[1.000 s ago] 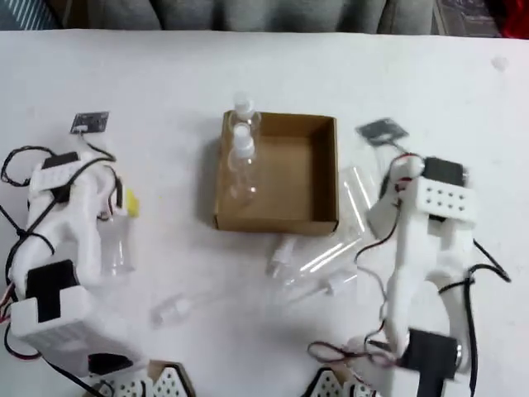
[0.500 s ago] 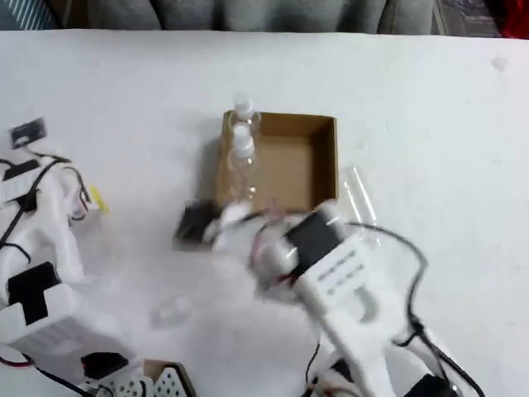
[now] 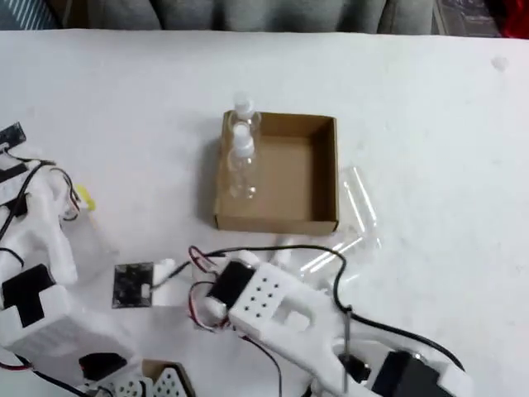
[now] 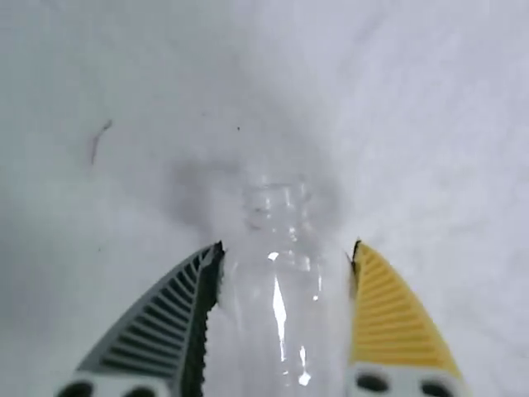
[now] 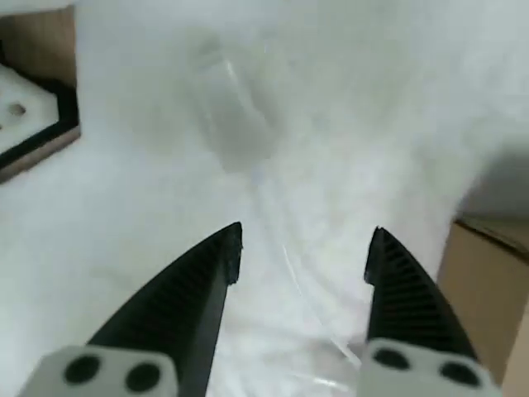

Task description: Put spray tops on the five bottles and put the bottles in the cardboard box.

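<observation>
Jaws of the left gripper (image 4: 287,248) clench an uncapped bottle (image 4: 281,322) at the high view's left edge. The right gripper (image 5: 304,236), its arm stretched leftward across lower centre, gapes wide. The cardboard box (image 3: 297,178) sits at centre.

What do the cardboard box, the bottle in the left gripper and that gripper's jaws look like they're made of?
Cardboard box: matte brown paperboard, with folded walls. Bottle in the left gripper: clear and glossy, probably plastic; the table shows through and highlights streak it. Jaws: matte ribbed surfaces, one grey, one yellow, likely plastic.
</observation>
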`<state>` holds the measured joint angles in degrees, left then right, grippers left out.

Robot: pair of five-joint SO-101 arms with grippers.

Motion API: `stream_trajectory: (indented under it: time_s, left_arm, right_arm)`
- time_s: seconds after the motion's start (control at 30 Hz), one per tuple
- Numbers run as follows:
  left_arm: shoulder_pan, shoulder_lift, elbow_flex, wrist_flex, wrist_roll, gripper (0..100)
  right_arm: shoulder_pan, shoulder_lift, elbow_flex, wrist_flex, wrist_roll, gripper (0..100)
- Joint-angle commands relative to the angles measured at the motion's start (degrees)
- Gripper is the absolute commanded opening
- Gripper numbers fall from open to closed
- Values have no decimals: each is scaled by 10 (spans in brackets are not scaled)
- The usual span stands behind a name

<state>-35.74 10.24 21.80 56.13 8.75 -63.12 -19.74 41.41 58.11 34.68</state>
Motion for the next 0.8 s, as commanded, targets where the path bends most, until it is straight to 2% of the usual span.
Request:
stream_trajectory:
  time_s: [0.0, 0.27, 0.4, 0.5, 0.77]
  left_arm:
    - [-11, -7, -28, -11, 10, 23]
    - [-29, -7, -28, -14, 11, 22]
    - [-54, 4, -28, -26, 59, 22]
    - [-67, 43, -44, -35, 67, 22]
    - [-71, 119, -134, 33, 67, 22]
  right_arm:
    - [-7, 19, -5, -58, -43, 212]
    - [-8, 11, -1, -60, -64, 209]
    - [-42, 11, -1, -49, -64, 212]
    - [-68, 13, 0, -44, -64, 212]
    - [-77, 76, 6, -103, -59, 213]
